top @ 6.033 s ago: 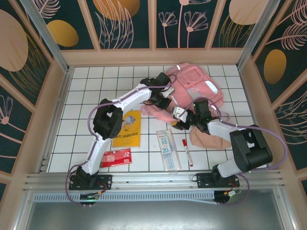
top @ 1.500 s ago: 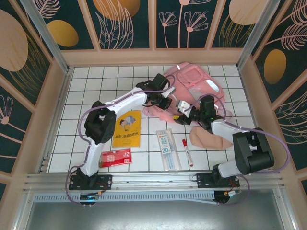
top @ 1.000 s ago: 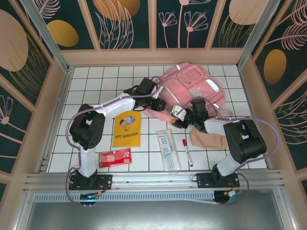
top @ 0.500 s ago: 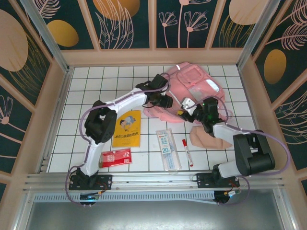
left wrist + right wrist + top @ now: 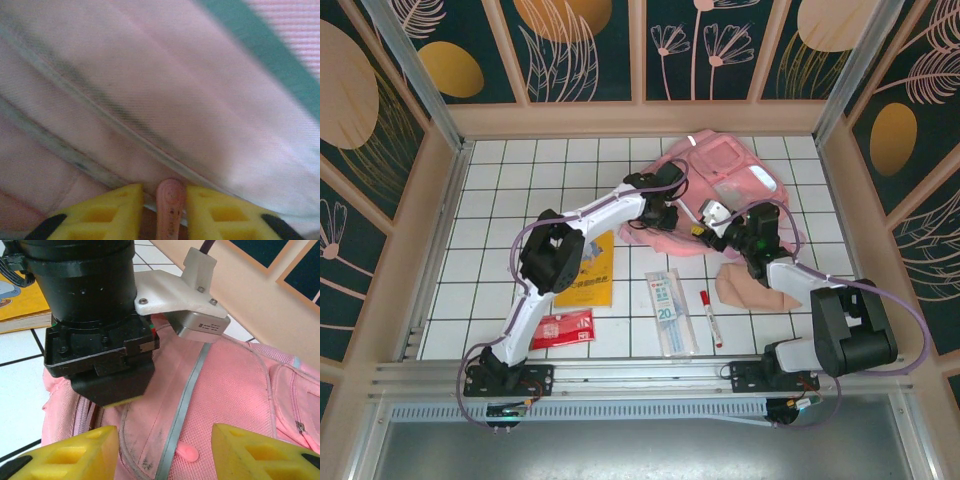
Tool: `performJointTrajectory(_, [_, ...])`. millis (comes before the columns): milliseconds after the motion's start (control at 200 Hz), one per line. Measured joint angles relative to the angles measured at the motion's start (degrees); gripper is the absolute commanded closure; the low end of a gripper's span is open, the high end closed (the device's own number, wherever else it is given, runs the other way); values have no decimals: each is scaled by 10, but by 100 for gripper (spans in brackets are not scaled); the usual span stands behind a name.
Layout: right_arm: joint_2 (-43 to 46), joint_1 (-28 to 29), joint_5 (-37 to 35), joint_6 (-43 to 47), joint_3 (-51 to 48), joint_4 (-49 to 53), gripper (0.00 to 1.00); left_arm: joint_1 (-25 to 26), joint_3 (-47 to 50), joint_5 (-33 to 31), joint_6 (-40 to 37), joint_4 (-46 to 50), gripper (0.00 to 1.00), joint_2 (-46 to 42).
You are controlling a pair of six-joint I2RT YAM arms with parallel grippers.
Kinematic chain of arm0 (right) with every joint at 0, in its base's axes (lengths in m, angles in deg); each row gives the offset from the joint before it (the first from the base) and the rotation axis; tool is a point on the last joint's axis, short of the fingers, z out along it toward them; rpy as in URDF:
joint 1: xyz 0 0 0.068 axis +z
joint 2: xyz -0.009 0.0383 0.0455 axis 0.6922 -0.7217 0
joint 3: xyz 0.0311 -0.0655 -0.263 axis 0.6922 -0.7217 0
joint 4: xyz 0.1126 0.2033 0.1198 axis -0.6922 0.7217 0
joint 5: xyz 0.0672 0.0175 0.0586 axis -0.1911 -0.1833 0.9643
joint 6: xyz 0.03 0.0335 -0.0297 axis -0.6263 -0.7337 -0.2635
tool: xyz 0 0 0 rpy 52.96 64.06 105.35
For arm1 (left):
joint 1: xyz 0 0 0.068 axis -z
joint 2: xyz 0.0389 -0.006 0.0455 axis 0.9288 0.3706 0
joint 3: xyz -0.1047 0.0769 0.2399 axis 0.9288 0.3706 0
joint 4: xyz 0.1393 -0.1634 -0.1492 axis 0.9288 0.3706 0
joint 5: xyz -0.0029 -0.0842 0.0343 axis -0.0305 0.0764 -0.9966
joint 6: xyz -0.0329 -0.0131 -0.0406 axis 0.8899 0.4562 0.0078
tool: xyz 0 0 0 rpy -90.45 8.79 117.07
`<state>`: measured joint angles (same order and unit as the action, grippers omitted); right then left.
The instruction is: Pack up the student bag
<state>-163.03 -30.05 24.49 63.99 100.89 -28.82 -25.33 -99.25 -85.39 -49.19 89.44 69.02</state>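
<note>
Left gripper point(image 5: 165, 199): yellow pads nearly together, with a pink zip pull point(image 5: 170, 210) standing between them. The pull touches the pad at its 3 o'clock and there's a thin gap at its 9. Can't tell if it's actually pinched. Past the pull there's pink fabric with grey seam lines running 10 to 4 o'clock, all blurred.

Right gripper point(image 5: 165, 454): jaws half open, holding nothing, hanging low over pink bag fabric. Between the pads a second small pink tab point(image 5: 186, 454) lies on the fabric, just beside a silvery strip point(image 5: 182, 395). At 11 o'clock from there the left arm's black wrist point(image 5: 90, 315) points nose-down onto the bag. Its white bracket and silver camera point(image 5: 200, 322) are at 1 o'clock.

From above, both grippers meet at the 7–8 o'clock edge of the student bag point(image 5: 730, 180). The left comes in from 9, the right from 4.

The bag lies flat at 1 o'clock on the white tiled table point(image 5: 520, 180), near the back wall, clear panel up.

Other items relative to the bag:
- Beige pouch point(image 5: 755, 288) at its 5 o'clock, partly under the right forearm.
- Yellow book point(image 5: 585, 270) at its 8 o'clock, partly under the left arm.
- Clear ruler sleeve point(image 5: 670, 310) at its 6 o'clock.
- Red marker point(image 5: 708, 318) just at the sleeve's 3 o'clock, not touching it.
- Red packet point(image 5: 562, 328) just at the book's 7 o'clock, near the left arm's base.
</note>
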Motion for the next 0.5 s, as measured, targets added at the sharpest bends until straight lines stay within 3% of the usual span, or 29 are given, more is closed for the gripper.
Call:
performJointTrajectory(170, [0, 0, 0, 4, 0, 0, 48, 2, 0, -17, 4, 2, 100, 1])
performJointTrajectory(500, [-35, 6, 52, 39, 51, 103, 46, 0, 0, -12, 4, 2, 100, -13])
